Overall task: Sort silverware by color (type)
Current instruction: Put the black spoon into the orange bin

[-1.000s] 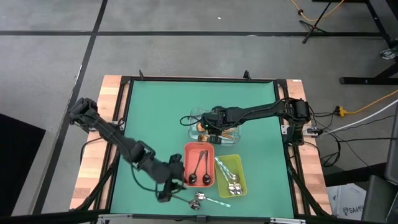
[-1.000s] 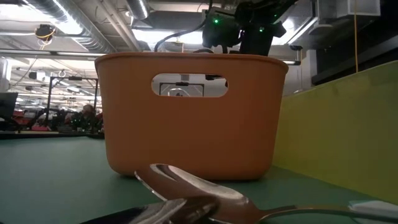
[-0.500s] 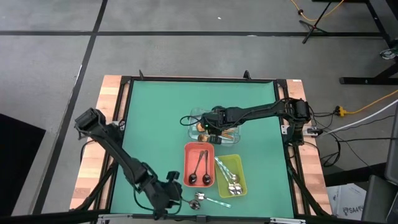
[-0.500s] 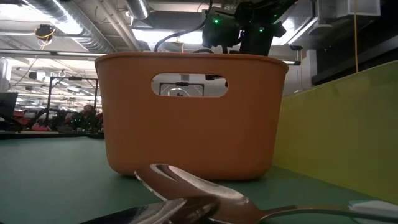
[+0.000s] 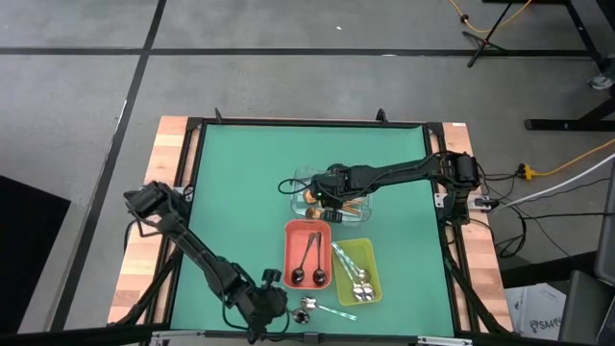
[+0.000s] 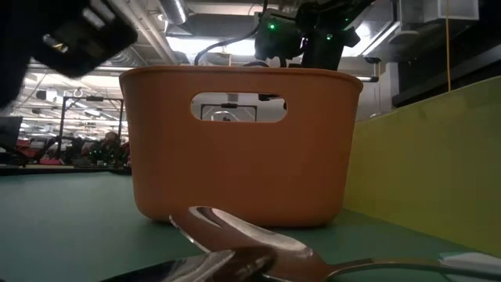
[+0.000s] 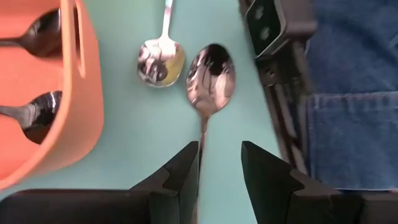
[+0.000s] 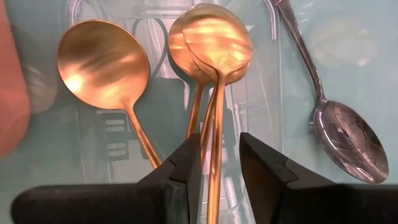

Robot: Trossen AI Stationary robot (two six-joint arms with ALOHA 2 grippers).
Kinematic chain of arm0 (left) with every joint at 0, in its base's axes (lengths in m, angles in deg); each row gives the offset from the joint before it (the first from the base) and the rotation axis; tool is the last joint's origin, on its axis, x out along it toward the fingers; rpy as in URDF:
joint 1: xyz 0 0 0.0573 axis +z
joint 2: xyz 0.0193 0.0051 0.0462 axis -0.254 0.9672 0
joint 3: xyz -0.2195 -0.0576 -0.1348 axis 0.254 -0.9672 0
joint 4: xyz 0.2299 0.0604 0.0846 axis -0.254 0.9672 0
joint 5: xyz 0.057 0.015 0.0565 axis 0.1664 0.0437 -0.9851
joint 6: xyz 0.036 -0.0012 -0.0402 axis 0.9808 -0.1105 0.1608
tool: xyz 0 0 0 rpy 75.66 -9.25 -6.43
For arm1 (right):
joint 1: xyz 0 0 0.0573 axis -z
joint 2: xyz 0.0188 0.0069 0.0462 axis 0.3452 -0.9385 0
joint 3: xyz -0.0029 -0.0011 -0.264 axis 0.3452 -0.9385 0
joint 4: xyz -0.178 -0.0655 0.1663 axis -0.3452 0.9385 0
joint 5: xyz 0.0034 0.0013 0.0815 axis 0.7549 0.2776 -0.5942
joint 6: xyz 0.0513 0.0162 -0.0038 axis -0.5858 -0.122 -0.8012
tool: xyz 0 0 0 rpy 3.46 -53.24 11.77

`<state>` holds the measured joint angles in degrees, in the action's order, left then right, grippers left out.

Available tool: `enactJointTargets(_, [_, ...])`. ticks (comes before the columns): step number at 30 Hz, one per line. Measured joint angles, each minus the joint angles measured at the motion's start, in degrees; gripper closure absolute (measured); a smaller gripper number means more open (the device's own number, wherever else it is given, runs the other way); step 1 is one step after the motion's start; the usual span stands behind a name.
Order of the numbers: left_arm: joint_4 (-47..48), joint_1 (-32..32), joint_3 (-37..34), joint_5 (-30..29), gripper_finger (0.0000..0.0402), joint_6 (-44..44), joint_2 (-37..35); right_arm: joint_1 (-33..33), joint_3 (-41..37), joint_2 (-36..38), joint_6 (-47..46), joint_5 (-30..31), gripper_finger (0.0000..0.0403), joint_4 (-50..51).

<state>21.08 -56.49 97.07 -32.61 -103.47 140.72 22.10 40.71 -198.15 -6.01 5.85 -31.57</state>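
My left gripper is open and low over the table's near edge. Its fingers stand around the handle of a loose silver spoon, with a second silver spoon beside it. My right gripper is open above the clear tray, with one finger on each side of a copper-gold spoon's handle. Three copper-gold spoons lie in that tray. Two black spoons lie in the red tray, and silver ones lie in the yellow-green tray. My left gripper slants down from the table's left, its fingers lying along the silver spoon. The handle runs by the inner edge of one finger; I cannot tell whether they touch. The spoon lies flat on the table.
The red tray stands just beyond my left gripper, with the yellow-green tray to its right. Another silver spoon lies beside the clear tray. The table's dark frame and a person in jeans are at the near edge.
My left arm has swung from beside the red tray toward the table's near edge, ending behind the two loose silver spoons. It now shows at the top left of the low view. My right arm and the spoons have kept still.
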Motion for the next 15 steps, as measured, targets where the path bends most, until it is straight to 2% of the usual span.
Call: enactJointTargets(15, [0.2, 0.0, 0.0, -0.5, 0.0285, 0.0, 5.8, 0.0, 0.0, 0.0, 0.0, 0.0, 0.0303, -1.8])
